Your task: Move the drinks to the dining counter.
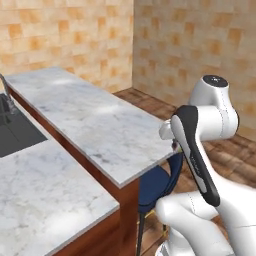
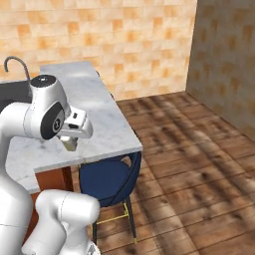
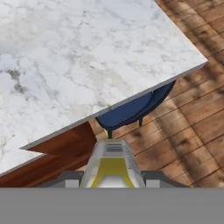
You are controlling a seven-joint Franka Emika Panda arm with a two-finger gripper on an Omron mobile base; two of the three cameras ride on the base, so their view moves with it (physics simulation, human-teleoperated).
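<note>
Gripping a small carton [image 3: 111, 165] between part-closed fingers, end effector [image 3: 112, 177] beside the worktop [image 3: 78, 57] corner, above a blue chair [image 3: 131, 109]

The small carton [image 3: 111, 166] (white with a yellow patch from here) sits upright between the jaws, at six o'clock, short of the marble surface [image 3: 78, 57].

Carton [image 3: 111, 164] top cut off; blue chair [image 2: 107, 179] partly under counter [image 2: 99, 119].
</note>
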